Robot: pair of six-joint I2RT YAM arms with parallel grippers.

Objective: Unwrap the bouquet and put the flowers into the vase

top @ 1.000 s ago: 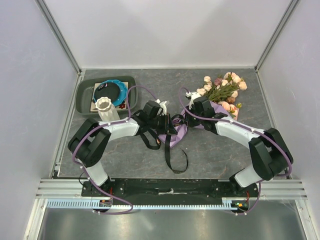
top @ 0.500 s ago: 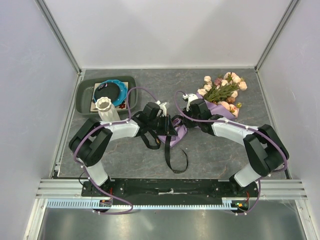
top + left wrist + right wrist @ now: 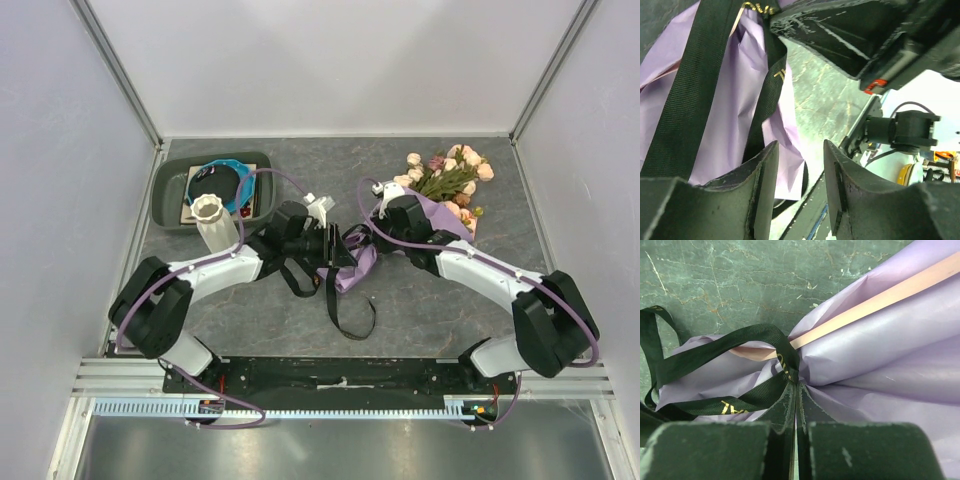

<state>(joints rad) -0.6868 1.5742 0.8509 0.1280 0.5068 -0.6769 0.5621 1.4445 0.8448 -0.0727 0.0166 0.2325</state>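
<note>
**Untying stage, both arms at the tie.** The bouquet (image 3: 438, 198) lies on its side on the grey table (image 3: 430, 305), right of centre. Its flowers (image 3: 447, 172) point toward the far right corner, and the gathered neck of the lilac wrapping paper (image 3: 880, 330) points toward the arms. The black ribbon (image 3: 705, 360) is wrapped round that neck, and its loose tails trail across the table toward the near edge.

The right gripper (image 3: 794, 390) comes in low along the paper. Its fingers are pressed together, with the tips at the point where the ribbon crosses the gather. Whether a fold of ribbon is caught between them cannot be told. This position probably serves to pin or tug the tie at its tightest point.

The left gripper (image 3: 800, 146) hangs over the stem end of the wrap with its fingers spread. Paper, table and a bit of black ribbon show in the gap between them. One ribbon band runs down just beside the left finger (image 3: 760, 185), so the gripper seems placed to take a tail and pull against the other arm.

The white ribbed vase (image 3: 214, 224) stands upright to the left, near the left arm and well apart from the bouquet. Behind it sits a dark tray (image 3: 168, 195) holding a blue ring (image 3: 232, 172). No stem is in the vase yet, and the paper is not yet off.
</note>
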